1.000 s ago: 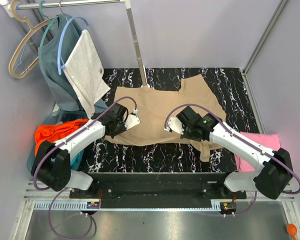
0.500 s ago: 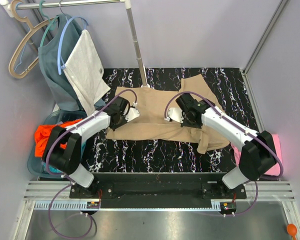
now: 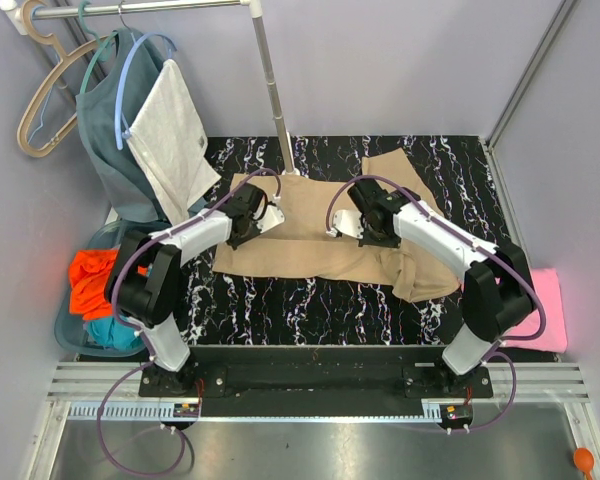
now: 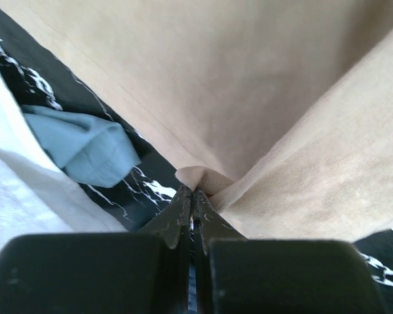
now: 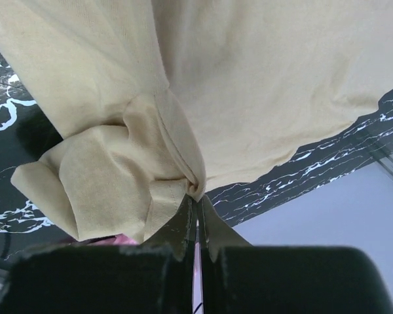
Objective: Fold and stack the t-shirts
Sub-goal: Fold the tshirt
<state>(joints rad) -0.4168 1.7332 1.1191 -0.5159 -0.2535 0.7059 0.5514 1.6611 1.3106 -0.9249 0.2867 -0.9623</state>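
The left gripper (image 4: 191,199) had its fingers pressed together on a small fold of the tan t-shirt (image 3: 310,240). The pinched cloth sat right at the tips, and the rest of the shirt spread away beyond them over the black marbled table (image 3: 280,305). The right gripper (image 5: 196,204) was likewise clamped on that shirt's edge, with a bunched sleeve hanging just beside its tips.

Between the two grippers the shirt lay partly doubled over itself, so the first fold looked begun but not finished, and the cloth was rumpled near the right gripper.

The pink t-shirt (image 3: 545,300) lay well off to the right gripper's outer side; it was already folded. The orange t-shirt (image 3: 88,275) and the teal t-shirt (image 3: 115,335) sat heaped in a basket (image 3: 62,325), well off to the left gripper's outer side. By that showing, the stack had been started but most of the work remained.
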